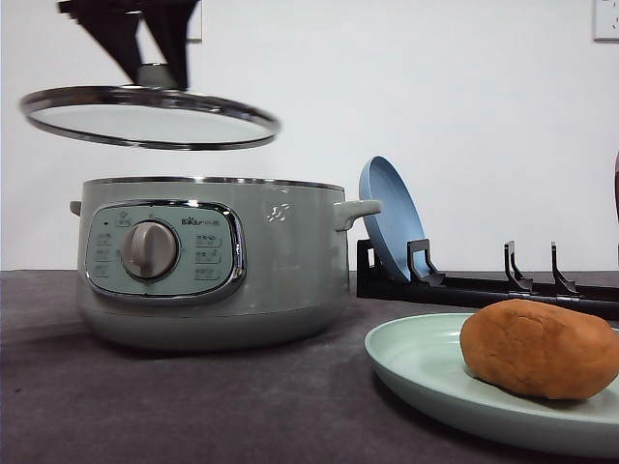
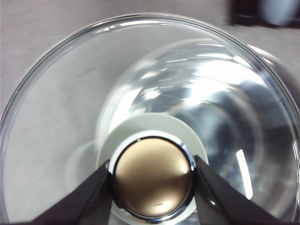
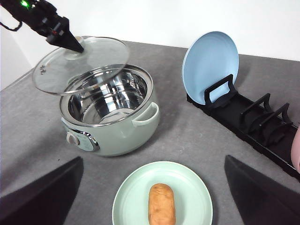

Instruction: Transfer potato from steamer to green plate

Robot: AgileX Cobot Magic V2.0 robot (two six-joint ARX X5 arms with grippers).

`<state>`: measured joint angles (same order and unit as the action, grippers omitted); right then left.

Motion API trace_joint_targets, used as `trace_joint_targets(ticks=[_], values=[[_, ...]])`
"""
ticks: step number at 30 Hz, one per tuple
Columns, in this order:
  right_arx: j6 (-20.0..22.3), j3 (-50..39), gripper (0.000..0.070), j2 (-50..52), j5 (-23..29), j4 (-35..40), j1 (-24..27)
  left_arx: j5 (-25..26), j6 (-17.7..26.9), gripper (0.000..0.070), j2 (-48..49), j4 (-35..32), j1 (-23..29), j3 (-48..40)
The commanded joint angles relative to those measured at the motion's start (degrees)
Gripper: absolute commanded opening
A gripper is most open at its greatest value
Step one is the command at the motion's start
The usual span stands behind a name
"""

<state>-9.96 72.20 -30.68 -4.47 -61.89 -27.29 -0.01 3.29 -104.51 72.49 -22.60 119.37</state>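
A dark grey table (image 3: 197, 126) stretches before a plain white wall (image 1: 435, 97), with bare surface open between the steamer (image 1: 208, 261) on the left and the green plate (image 1: 426, 372) on the right, the two standing apart. The sage-green steamer sits uncovered, its polished steel bowl (image 3: 105, 96) showing in the right wrist view and its chrome-rimmed control panel (image 1: 164, 251) with a grey dial (image 1: 150, 249) facing the front camera. Its glass lid (image 1: 150, 116) hangs in the air above the pot, slightly tilted and clear of the rim, with open space between the two.

Behind the steamer's right handle, a long black dish rack (image 3: 255, 122) runs along the table's far side, a blue plate (image 3: 211, 65) propped upright in its first slot; the middle slots stand open.

The pale mint-green plate lies flat near the table's front edge. The potato (image 3: 161, 204), an oblong orange-brown lump with a matte, faintly rough skin, rests on it near the middle, leaving a broad ring of bare glaze all around.

The left gripper (image 2: 152, 180) is clamped on the lid's round, bronze-toned knob (image 2: 153, 178), one dark finger pressed to each side. The right gripper (image 3: 152, 197) hovers above the plate and potato, its two dark fingers spread wide at either side of the wrist view, holding nothing.
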Motion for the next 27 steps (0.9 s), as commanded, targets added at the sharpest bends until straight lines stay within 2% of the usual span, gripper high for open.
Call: trace_joint_targets(ticks=[1, 9, 27], values=[[-0.57, 1.03, 0.0608, -0.31, 0.07, 0.68, -0.28, 0.03, -0.28, 0.0000, 0.11, -1.33, -1.08, 2.27], [-0.59, 1.03, 0.0608, -0.30, 0.03, 0.59, -0.28, 0.03, 0.13, 0.0000, 0.11, -1.26, -4.28, 2.27], [-0.57, 1.03, 0.0608, -0.29, 0.05, 0.59, -0.28, 0.03, -0.11, 0.0000, -0.78, -1.79, -5.82, -1.16]])
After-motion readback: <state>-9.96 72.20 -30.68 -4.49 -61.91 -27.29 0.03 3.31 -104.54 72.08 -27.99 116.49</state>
